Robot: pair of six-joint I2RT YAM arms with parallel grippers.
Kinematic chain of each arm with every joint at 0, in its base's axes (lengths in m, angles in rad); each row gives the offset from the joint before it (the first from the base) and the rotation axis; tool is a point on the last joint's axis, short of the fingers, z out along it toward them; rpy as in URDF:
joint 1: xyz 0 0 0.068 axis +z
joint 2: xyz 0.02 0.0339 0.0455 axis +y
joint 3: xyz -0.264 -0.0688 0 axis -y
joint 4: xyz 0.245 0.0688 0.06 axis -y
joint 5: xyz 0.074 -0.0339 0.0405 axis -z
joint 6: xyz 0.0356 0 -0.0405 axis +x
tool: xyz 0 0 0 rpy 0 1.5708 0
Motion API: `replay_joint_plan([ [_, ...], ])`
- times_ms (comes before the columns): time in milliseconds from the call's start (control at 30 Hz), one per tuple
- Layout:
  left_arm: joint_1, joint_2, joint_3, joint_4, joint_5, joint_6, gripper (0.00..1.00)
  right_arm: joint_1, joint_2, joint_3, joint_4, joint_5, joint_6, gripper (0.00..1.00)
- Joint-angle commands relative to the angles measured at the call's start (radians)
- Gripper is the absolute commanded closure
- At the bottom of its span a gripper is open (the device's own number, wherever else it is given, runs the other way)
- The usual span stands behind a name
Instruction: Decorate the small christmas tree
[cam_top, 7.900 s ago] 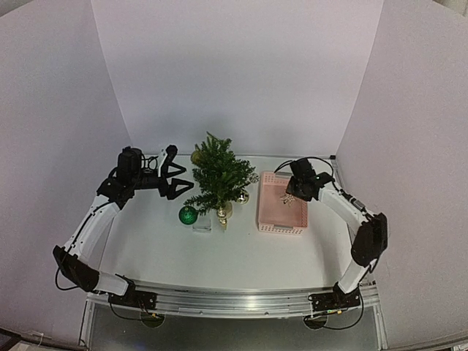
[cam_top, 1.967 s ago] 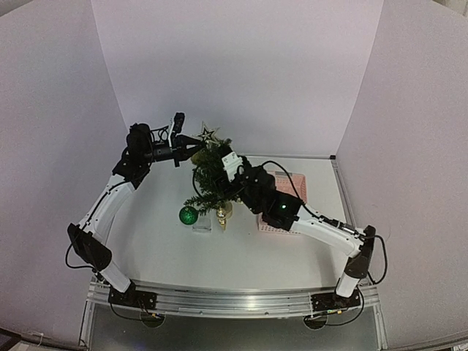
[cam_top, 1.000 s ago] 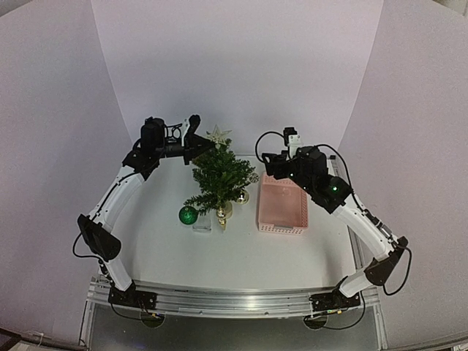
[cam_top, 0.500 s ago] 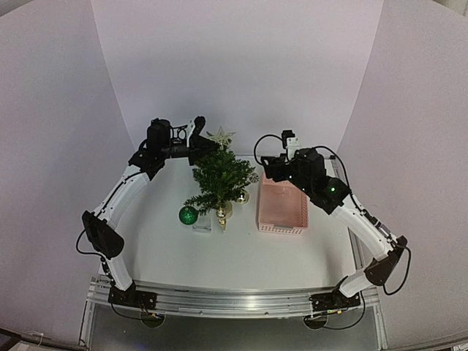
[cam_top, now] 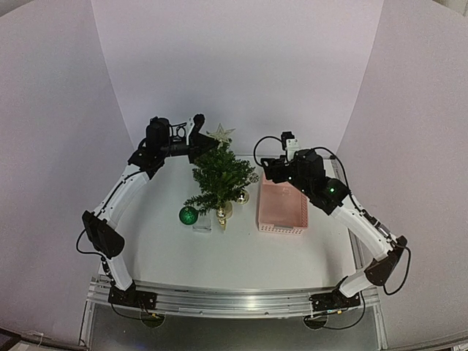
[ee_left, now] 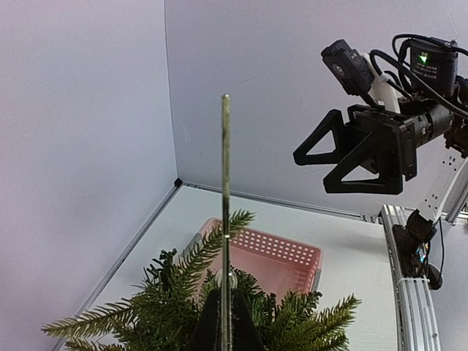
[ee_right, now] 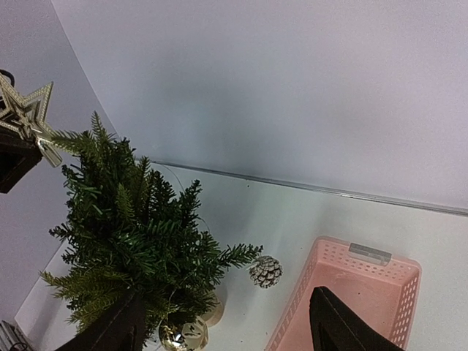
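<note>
1. The left gripper (ee_left: 225,325) is clamped on a gold star (ee_left: 226,205), which the wrist camera sees edge-on.
2. The star sits just above the top of the tree (cam_top: 219,179).
3. The tree stands upright mid-table, just left of a pink basket (cam_top: 281,208).
4. The right gripper (ee_right: 225,325) hangs over the basket's far end, fingers wide apart and holding nothing.
5. A green ball (cam_top: 189,215) is by the tree's left side.
6. A gold ball (ee_right: 183,336) shows under the low branches.
7. A pinecone (ee_right: 265,271) hangs from a branch on the tree's basket side.
</note>
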Motion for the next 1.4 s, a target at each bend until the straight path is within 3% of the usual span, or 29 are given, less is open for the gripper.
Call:
replay_joint_plan([
  [0,-0.002,-0.003,0.015,0.035,-0.011,0.009,1.00,-0.004,-0.037,-0.013,0.008,0.001,0.014,0.25],
  [1300,-0.002,-0.031,-0.107,-0.064,-0.001,0.053,1.00,-0.004,-0.015,0.022,0.010,-0.007,-0.012,0.25],
  [1367,-0.001,-0.031,-0.097,-0.064,-0.002,0.048,0.95,-0.004,-0.014,0.026,0.010,-0.009,-0.014,0.25],
])
